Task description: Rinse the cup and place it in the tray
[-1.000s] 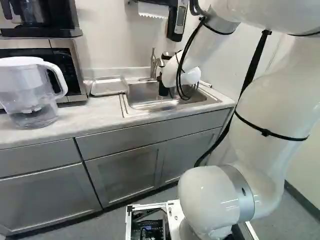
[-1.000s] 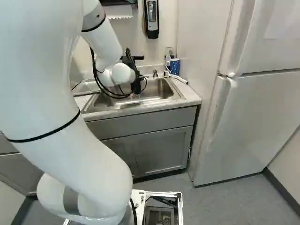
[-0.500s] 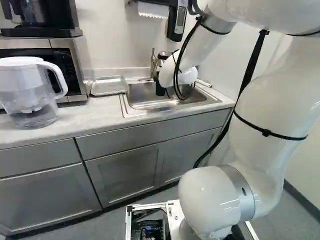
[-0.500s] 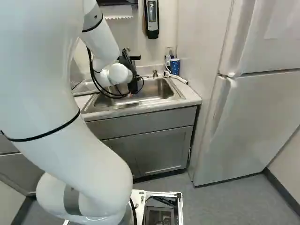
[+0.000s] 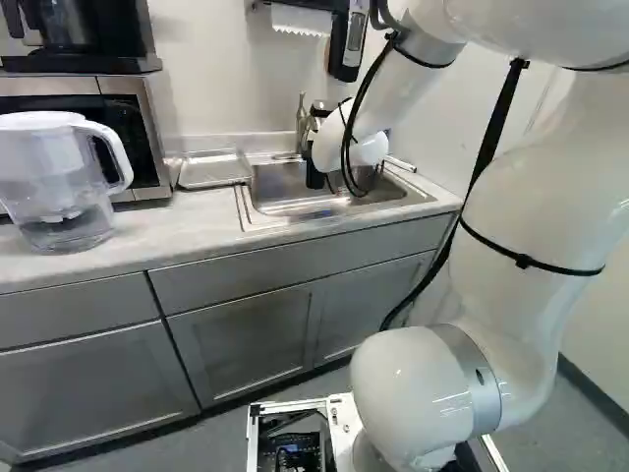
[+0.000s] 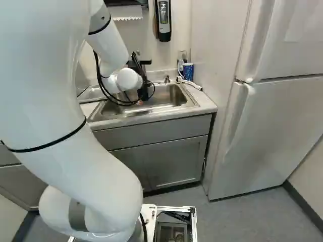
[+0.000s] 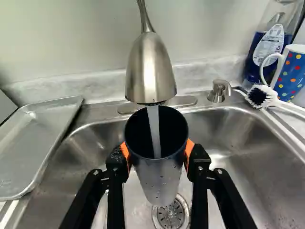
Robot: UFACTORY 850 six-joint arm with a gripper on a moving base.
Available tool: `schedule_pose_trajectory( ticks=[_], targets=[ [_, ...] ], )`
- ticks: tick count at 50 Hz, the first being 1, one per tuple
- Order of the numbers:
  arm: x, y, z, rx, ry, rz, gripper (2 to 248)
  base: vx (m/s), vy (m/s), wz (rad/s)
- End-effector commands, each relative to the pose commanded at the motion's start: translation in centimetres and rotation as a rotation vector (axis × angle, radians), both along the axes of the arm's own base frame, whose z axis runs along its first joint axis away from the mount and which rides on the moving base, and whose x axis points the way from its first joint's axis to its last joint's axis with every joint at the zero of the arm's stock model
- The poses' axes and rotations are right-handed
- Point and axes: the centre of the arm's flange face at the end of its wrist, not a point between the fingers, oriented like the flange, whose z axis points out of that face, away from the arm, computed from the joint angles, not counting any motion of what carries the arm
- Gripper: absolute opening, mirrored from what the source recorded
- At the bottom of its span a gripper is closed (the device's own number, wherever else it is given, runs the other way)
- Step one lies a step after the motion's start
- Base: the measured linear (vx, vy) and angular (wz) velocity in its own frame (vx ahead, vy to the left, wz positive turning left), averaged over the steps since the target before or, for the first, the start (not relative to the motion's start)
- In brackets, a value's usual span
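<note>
Wrist view: my claw (image 6: 143,96) is clenched on the cup (image 7: 157,176), one orange pad (image 7: 189,150) at either side. Cup: dark rim, near-black interior, grey outer wall narrowing toward its base, beads of water on the surface. Its mouth is under the bell-shaped, brushed-metal faucet (image 7: 150,71); a pale stream of water (image 7: 155,131) runs from the spout into it. Cup and claw are over the stainless sink (image 7: 248,143), whose walls are smooth, shiny and rounded at the corners; a round perforated drain strainer (image 7: 170,217) shows below the cup.

Tray (image 5: 214,170): shallow, rectangular, silvery metal with a raised rim; upper part of the left base view, beside the sink, on the pale mottled worktop (image 5: 147,236).

Right base view, upper centre: glossy blue mug (image 6: 188,71), with multicoloured dots in the wrist view; bristled white-handled brush (image 7: 259,97) beside it. Clear plastic pitcher (image 5: 59,177) at the left of the left base view.
</note>
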Motion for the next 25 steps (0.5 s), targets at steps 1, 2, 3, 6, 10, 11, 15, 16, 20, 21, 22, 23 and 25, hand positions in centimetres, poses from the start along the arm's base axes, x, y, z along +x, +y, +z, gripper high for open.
schedule_pose_trajectory(
  ticks=[1,2,3,6,10,11,15,16,20,21,22,23,25],
  targets=[
    [0.0,0.0,0.0,0.0,0.0,0.0,124,0.0,0.0,0.0],
    [0.0,0.0,0.0,0.0,0.0,0.0,124,0.0,0.0,0.0],
    [0.0,0.0,0.0,0.0,0.0,0.0,124,0.0,0.0,0.0],
    [0.0,0.0,0.0,0.0,0.0,0.0,124,0.0,0.0,0.0],
    [0.0,0.0,0.0,0.0,0.0,0.0,124,0.0,0.0,0.0],
    [0.0,0.0,0.0,0.0,0.0,0.0,124,0.0,0.0,0.0],
    [0.0,0.0,0.0,0.0,0.0,0.0,124,0.0,0.0,0.0],
    [0.0,0.0,0.0,0.0,0.0,0.0,124,0.0,0.0,0.0],
    [0.0,0.0,0.0,0.0,0.0,0.0,124,0.0,0.0,0.0],
    [0.0,0.0,0.0,0.0,0.0,0.0,124,0.0,0.0,0.0],
    [0.0,0.0,0.0,0.0,0.0,0.0,124,0.0,0.0,0.0],
    [0.0,0.0,0.0,0.0,0.0,0.0,124,0.0,0.0,0.0],
    [0.0,0.0,0.0,0.0,0.0,0.0,124,0.0,0.0,0.0]
  ],
)
